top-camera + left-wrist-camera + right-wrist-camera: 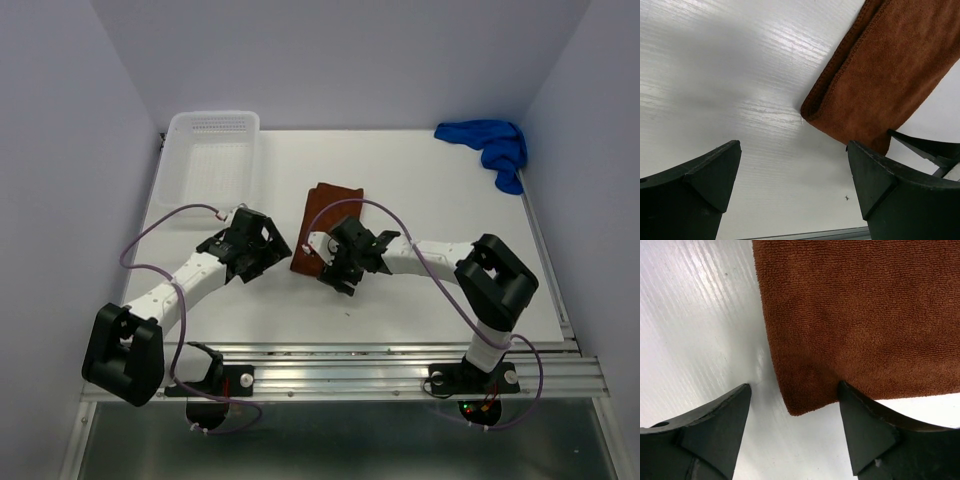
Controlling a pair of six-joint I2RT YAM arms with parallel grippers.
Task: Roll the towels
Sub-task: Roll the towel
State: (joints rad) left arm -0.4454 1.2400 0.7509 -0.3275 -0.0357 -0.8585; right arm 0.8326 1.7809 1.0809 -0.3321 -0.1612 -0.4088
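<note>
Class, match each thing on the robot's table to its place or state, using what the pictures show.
Things:
1. brown towel
2. blue towel
3. white basket
4. left hand

Places or states:
A. far left corner
B. lying flat in the middle
C. wide open, gripping nothing
D. bunched up at the far right corner

Pairs: 1-B, 2-D, 3-A, 4-C

Lab test cell: bare walls (pixel 340 60) enclose a white table (pixel 420 180) with aluminium rail (pixel 350 372).
</note>
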